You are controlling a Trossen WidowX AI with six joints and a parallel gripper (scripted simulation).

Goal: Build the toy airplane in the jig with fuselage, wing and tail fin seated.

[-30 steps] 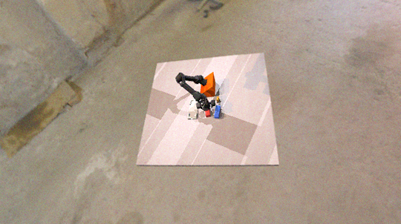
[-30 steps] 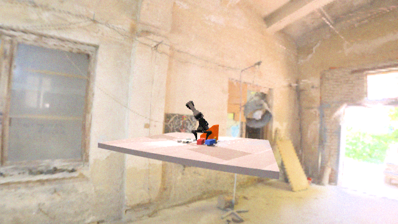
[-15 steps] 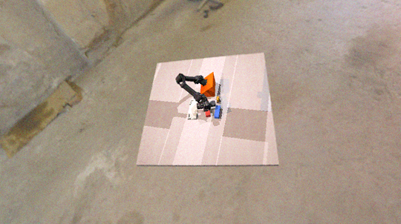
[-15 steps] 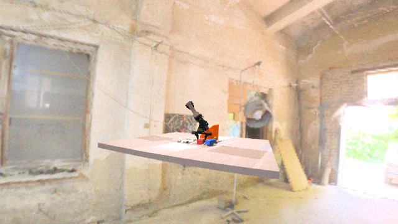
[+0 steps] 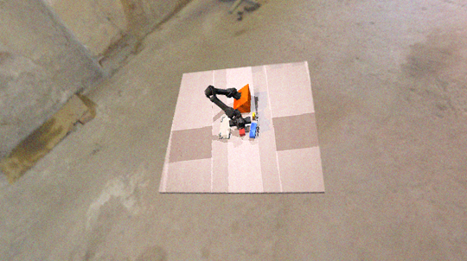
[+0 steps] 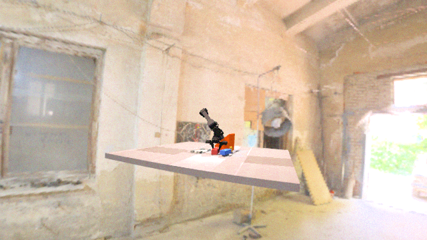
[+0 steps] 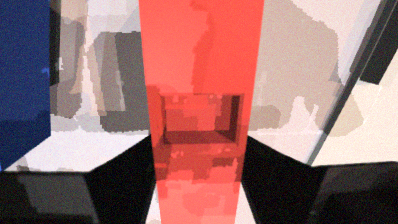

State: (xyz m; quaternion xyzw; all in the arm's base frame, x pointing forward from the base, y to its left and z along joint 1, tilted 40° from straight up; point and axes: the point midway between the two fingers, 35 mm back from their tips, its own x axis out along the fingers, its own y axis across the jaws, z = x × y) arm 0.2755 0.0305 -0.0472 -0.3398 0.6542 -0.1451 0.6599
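Note:
The red fuselage is low at the table, with a square socket opening upward in the wrist view. My gripper points down and is shut on the fuselage, one black finger against each side. Whether the fuselage touches the table is too small to tell. The cream cradle with dark brackets lies beside it, on the right in the wrist view. The blue wing lies on the other side. The small yellow tail fin is behind the wing.
An orange wedge-shaped block stands behind the parts, close to the arm. The pale patterned table top carries everything, and its front edge shows in the top and exterior views.

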